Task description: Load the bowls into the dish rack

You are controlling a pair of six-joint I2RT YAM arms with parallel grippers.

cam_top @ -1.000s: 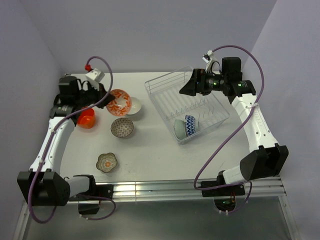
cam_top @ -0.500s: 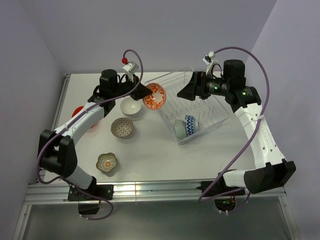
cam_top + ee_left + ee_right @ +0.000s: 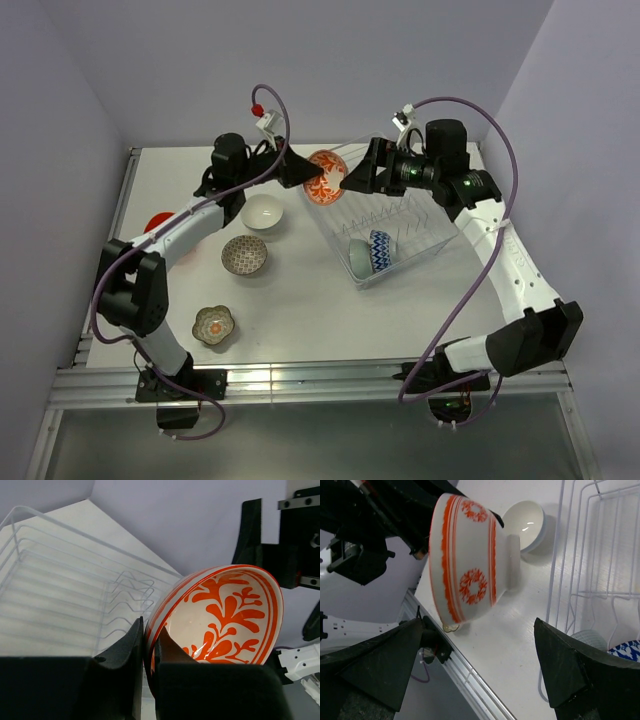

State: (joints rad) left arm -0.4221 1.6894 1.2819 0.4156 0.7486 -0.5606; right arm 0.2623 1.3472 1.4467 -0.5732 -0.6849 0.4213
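Left pincer [image 3: 304, 172] pinches the orange-white bowl [image 3: 327, 177], facing the spread right pincer [image 3: 352, 180]; dish rack [image 3: 410, 262] beside holds 2 bowls [image 3: 372, 254].

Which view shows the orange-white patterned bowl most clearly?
The right wrist view. There, nearly the whole orange-white patterned bowl is seen side-on, with its outer pattern and foot. The left wrist view shows mainly its inside, cropped at the bottom. The top external view shows it only small and far.

The dish rack [image 3: 400, 205] stands right of centre on the counter [image 3: 300, 300], two bowls [image 3: 372, 255] inside; held bowl [image 3: 325, 178] at its far-left corner.
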